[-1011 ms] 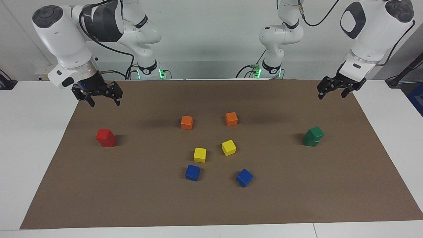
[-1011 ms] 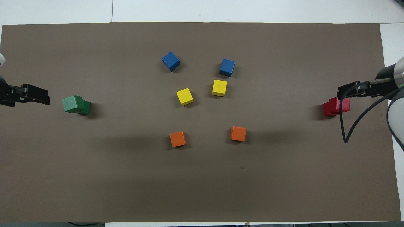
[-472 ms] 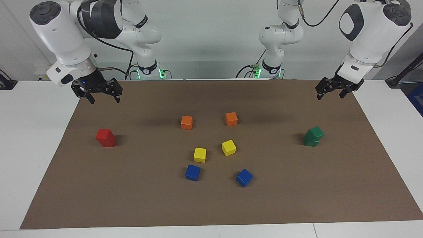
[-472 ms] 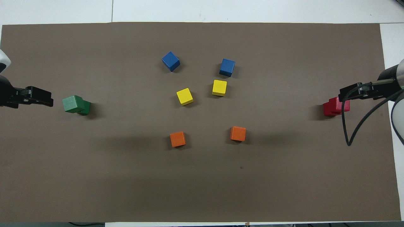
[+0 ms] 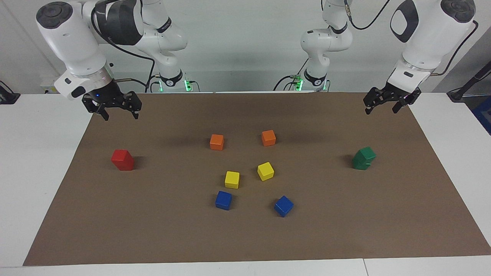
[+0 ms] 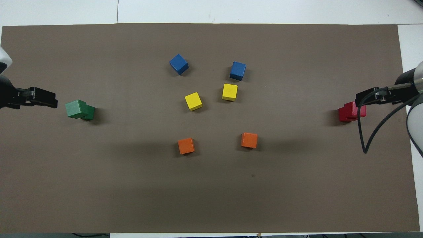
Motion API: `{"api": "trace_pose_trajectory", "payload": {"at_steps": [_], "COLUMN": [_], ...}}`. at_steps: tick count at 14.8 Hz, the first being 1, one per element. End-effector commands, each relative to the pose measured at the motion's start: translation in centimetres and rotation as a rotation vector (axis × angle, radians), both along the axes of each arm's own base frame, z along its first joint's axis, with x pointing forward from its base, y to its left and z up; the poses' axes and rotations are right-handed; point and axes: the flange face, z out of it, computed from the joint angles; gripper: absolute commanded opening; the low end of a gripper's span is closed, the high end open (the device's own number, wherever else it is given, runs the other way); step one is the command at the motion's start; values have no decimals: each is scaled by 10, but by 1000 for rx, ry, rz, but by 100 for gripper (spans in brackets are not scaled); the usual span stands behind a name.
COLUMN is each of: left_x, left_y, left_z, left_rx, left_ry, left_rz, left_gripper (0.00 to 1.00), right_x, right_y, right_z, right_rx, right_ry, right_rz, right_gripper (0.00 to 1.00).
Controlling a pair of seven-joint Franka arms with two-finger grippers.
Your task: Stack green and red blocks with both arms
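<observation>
Left gripper [image 5: 379, 104] higher; overhead-only offset green stack [image 6: 79, 110].

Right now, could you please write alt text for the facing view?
Two green blocks sit stacked at the left arm's end of a brown mat, two red blocks at the right arm's end. The left gripper and right gripper hang open, empty; orange, yellow and blue cubes lie between.

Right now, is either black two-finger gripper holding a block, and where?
Nothing is held. Left gripper and right gripper both hang open and empty above the brown mat.
</observation>
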Motion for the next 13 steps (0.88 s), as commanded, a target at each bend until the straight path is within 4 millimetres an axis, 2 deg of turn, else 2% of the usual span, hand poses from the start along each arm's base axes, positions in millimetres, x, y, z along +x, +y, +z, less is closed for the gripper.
{"api": "trace_pose_trajectory", "payload": {"at_steps": [1, 10, 13], "left_x": [-5, -6, -6], "left_y": [-2, 2, -2], "left_z": [8, 11, 13], "left_rx": [-16, -16, -16], "left_ry": [10, 2, -7], "left_rz": [7, 16, 10], "left_gripper": [100, 100, 100], "right_x": [-1, -2, -2], "right_y": [1, -1, -3], "right_z": [3, 3, 3], "right_rx": [-18, -18, -18], "right_ry": [3, 6, 5], "right_rz": [-2, -5, -8], "right_gripper": [100, 100, 100]}}
